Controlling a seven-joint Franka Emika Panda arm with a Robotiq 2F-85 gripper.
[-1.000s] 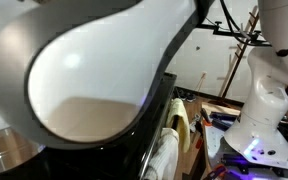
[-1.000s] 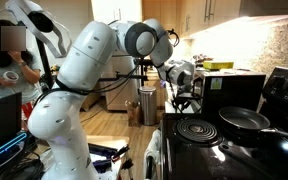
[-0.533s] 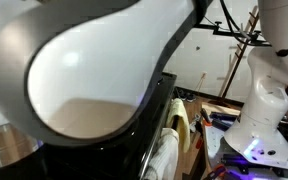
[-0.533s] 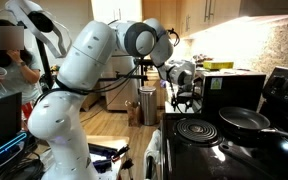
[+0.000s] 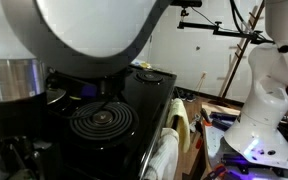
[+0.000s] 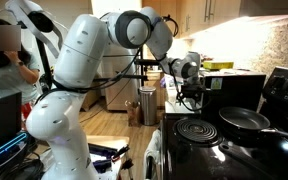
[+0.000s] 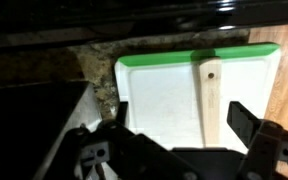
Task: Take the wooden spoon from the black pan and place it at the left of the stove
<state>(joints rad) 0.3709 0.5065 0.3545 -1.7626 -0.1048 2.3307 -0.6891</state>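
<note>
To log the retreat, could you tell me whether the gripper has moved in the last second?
Yes. In an exterior view the gripper has shifted slightly right and a little higher, judged against the front burner of the stove below it.

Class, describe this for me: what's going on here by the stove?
The robot arm's gripper hangs open over a green-rimmed white cutting board on the granite counter beside the stove. The wooden spoon lies on that board, not held. The black pan sits on the stove, no spoon visible in it.
</note>
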